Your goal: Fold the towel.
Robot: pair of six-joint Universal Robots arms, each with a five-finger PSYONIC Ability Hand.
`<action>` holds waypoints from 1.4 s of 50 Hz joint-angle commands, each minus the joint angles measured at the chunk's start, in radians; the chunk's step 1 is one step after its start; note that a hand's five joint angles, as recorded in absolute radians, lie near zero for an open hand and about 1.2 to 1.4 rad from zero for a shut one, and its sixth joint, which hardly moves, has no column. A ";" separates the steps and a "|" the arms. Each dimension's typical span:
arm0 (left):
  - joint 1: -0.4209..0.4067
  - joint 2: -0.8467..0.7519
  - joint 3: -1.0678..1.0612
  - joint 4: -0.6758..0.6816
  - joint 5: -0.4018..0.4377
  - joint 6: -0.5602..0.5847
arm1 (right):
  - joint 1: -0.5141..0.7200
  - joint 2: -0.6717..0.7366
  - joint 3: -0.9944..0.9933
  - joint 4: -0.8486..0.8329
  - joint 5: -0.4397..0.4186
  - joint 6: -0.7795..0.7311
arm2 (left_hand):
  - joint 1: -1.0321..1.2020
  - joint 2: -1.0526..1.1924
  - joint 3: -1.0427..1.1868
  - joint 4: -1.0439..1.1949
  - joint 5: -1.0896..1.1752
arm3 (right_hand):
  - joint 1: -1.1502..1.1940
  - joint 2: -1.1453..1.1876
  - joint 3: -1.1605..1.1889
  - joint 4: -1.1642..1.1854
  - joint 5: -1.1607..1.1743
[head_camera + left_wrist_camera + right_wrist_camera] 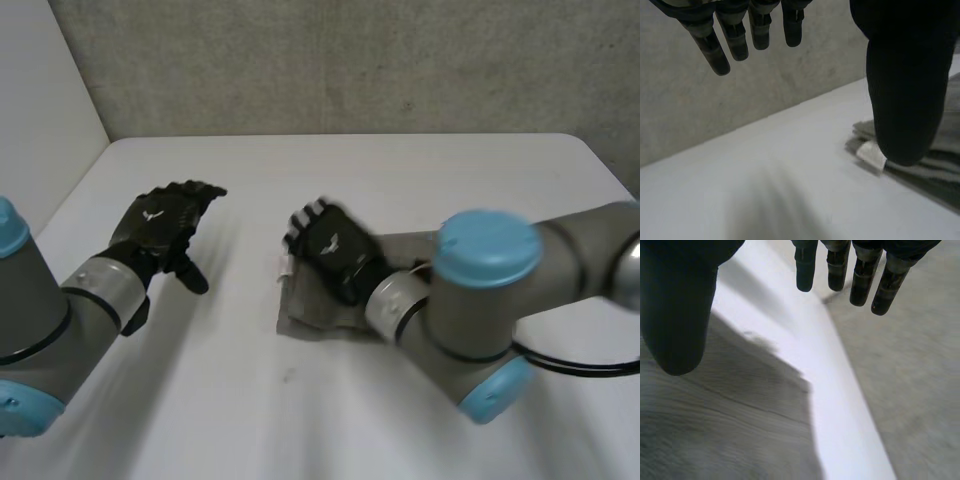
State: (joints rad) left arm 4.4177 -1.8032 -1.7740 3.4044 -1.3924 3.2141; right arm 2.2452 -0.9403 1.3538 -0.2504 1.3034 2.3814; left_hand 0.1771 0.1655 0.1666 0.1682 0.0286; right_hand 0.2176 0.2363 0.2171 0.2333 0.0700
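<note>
Grey towel point(310, 318), folded, lying mid-table point(420, 165). Right hand point(330, 245) over its 11 o'clock part, palm down, fingers straight, thumb spread wide, pinching nothing. Left hand point(165, 225) at 9 o'clock, apart from towel, fingers straight, thumb out.

A white table point(400, 170) with rounded far corners stands against a grey wall point(350, 60). One thing lies on it: a grey towel point(305, 318), folded into a flat stack near the middle. A small white tag point(871, 152) sticks out at one corner of the towel.
</note>
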 commanded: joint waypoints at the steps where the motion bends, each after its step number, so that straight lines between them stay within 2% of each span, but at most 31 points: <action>1: -0.141 -0.083 0.134 0.041 -0.005 0.046 | -0.168 -0.250 0.151 0.013 0.036 0.301 | -0.003 0.009 0.008 0.006 -0.029 | -0.043 -0.062 -0.043 -0.059 -0.070; 3: -0.172 -0.119 0.177 0.036 -0.008 0.046 | -0.210 -0.281 0.191 0.023 0.034 0.354 | -0.003 0.009 0.008 0.006 -0.029 | -0.043 -0.062 -0.043 -0.059 -0.070; 5: -0.202 -0.159 0.215 0.035 -0.008 0.046 | -0.304 -0.313 0.273 0.061 0.021 0.418 | -0.003 0.009 0.008 0.006 -0.029 | -0.043 -0.062 -0.043 -0.059 -0.070; 7: -0.262 -0.232 0.281 0.032 -0.008 0.046 | -0.349 -0.321 0.315 0.081 0.014 0.426 | -0.002 0.010 0.009 0.007 -0.028 | -0.043 -0.062 -0.043 -0.059 -0.070; 8: -0.262 -0.232 0.281 0.032 -0.008 0.046 | -0.349 -0.321 0.315 0.082 0.014 0.426 | -0.002 0.010 0.009 0.007 -0.028 | -0.043 -0.062 -0.043 -0.059 -0.070; 10: -0.302 -0.301 0.329 0.035 -0.011 0.047 | -0.433 -0.337 0.402 0.098 -0.009 0.423 | -0.002 0.010 0.009 0.007 -0.028 | -0.043 -0.062 -0.043 -0.059 -0.070; 17: -0.317 -0.395 0.369 0.036 -0.020 0.047 | -0.567 -0.341 0.532 0.086 -0.072 0.407 | -0.002 0.010 0.009 0.007 -0.028 | 0.038 0.019 0.038 0.022 0.011; 20: -0.319 -0.403 0.360 0.033 -0.045 0.059 | -0.592 -0.305 0.550 0.063 -0.087 0.369 | -0.002 0.010 0.009 0.007 -0.028 | 0.176 0.157 0.176 0.160 0.149; 21: -0.319 -0.403 0.360 0.033 -0.045 0.059 | -0.593 -0.260 0.548 0.045 -0.082 0.342 | -0.002 0.010 0.009 0.007 -0.028 | 0.394 0.375 0.394 0.378 0.367; 22: -0.319 -0.400 0.355 0.032 -0.060 0.075 | -0.593 -0.259 0.548 0.045 -0.082 0.341 | -0.002 0.010 0.009 0.007 -0.028 | 0.396 0.377 0.396 0.380 0.369; 24: -0.334 -0.387 0.331 0.032 -0.097 0.116 | -0.605 -0.224 0.538 0.005 -0.078 0.290 | -0.003 0.009 0.008 0.006 -0.029 | 1.079 1.060 1.080 1.063 1.052; 26: -0.336 -0.372 0.315 0.036 -0.109 0.128 | -0.605 -0.239 0.529 -0.012 -0.076 0.270 | -0.003 0.009 0.008 0.006 -0.029 | 1.178 1.159 1.178 1.162 1.151; 28: -0.336 -0.350 0.300 0.038 -0.119 0.136 | -0.601 -0.250 0.508 -0.027 -0.076 0.262 | -0.003 0.009 0.008 0.006 -0.029 | 1.179 1.160 1.179 1.163 1.152; 31: -0.331 -0.306 0.268 0.041 -0.132 0.139 | -0.587 -0.256 0.447 -0.040 -0.056 0.268 | -0.003 0.009 0.008 0.006 -0.029 | 1.179 1.160 1.179 1.163 1.152; 33: -0.328 -0.289 0.255 0.041 -0.135 0.138 | -0.491 -0.262 0.378 -0.036 -0.014 0.294 | -0.003 0.009 0.008 0.006 -0.029 | 1.179 1.160 1.179 1.163 1.152; 36: -0.324 -0.248 0.232 0.041 -0.146 0.138 | -0.426 -0.264 0.340 -0.036 0.008 0.311 | -0.003 0.009 0.008 0.006 -0.029 | 1.179 1.160 1.179 1.163 1.152; 38: -0.304 -0.199 0.202 0.041 -0.164 0.138 | -0.304 -0.249 0.266 -0.036 0.040 0.341 | -0.003 0.009 0.008 0.006 -0.029 | 1.179 1.160 1.179 1.163 1.152; 39: -0.304 -0.199 0.202 0.041 -0.165 0.138 | -0.303 -0.249 0.266 -0.036 0.040 0.341 | -0.003 0.009 0.008 0.006 -0.029 | 1.179 1.160 1.179 1.163 1.152; 41: -0.290 -0.173 0.186 0.042 -0.177 0.139 | -0.186 -0.207 0.197 -0.033 0.050 0.346 | -0.003 0.009 0.008 0.006 -0.029 | 1.179 1.160 1.179 1.163 1.152; 44: -0.264 -0.125 0.156 0.042 -0.195 0.138 | -0.118 -0.173 0.157 -0.027 0.047 0.348 | -0.003 0.009 0.008 0.006 -0.029 | 1.179 1.160 1.179 1.163 1.152; 46: -0.238 -0.091 0.125 0.046 -0.204 0.138 | -0.009 -0.094 0.090 0.003 0.039 0.348 | -0.003 0.009 0.008 0.006 -0.029 | 1.179 1.160 1.179 1.163 1.152; 52: -0.224 -0.071 0.093 0.055 -0.204 0.138 | 0.069 0.073 0.022 0.059 0.043 0.345 | -0.003 0.009 0.008 0.006 -0.029 | 1.179 1.160 1.179 1.163 1.152; 58: -0.216 -0.074 0.093 0.056 -0.203 0.133 | 0.062 0.074 0.008 0.062 0.056 0.354 | -0.003 0.009 0.008 0.006 -0.029 | 1.179 1.160 1.179 1.163 1.152; 60: -0.216 -0.084 0.106 0.068 -0.203 0.131 | 0.057 0.003 0.022 0.062 0.066 0.375 | -0.003 0.009 0.008 0.006 -0.029 | 0.458 0.440 0.459 0.443 0.431; 61: -0.216 -0.084 0.107 0.069 -0.203 0.131 | 0.057 0.003 0.022 0.062 0.066 0.375 | -0.003 0.009 0.008 0.006 -0.029 | 0.455 0.436 0.455 0.439 0.428; 62: -0.216 -0.088 0.116 0.082 -0.203 0.130 | 0.047 -0.040 0.033 0.062 0.076 0.398 | -0.003 0.009 0.008 0.006 -0.029 | 0.149 0.131 0.150 0.134 0.122; 63: -0.216 -0.088 0.116 0.082 -0.203 0.130 | 0.018 -0.081 0.045 0.063 0.083 0.426 | -0.003 0.009 0.008 0.006 -0.029 | -0.028 -0.047 -0.028 -0.044 -0.055; 70: -0.244 -0.131 0.218 0.127 -0.201 0.104 | -0.097 -0.231 0.110 0.063 0.083 0.545 | -0.003 0.009 0.008 0.006 -0.029 | -0.043 -0.062 -0.043 -0.059 -0.070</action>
State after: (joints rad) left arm 4.1995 -1.8915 -1.6500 3.4935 -1.5942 3.3436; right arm 2.2698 -0.9873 1.3916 -0.1853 1.3805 2.7949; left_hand 0.1780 0.1651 0.1666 0.1671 0.0286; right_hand 0.2228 0.2591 0.2522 0.2529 0.0970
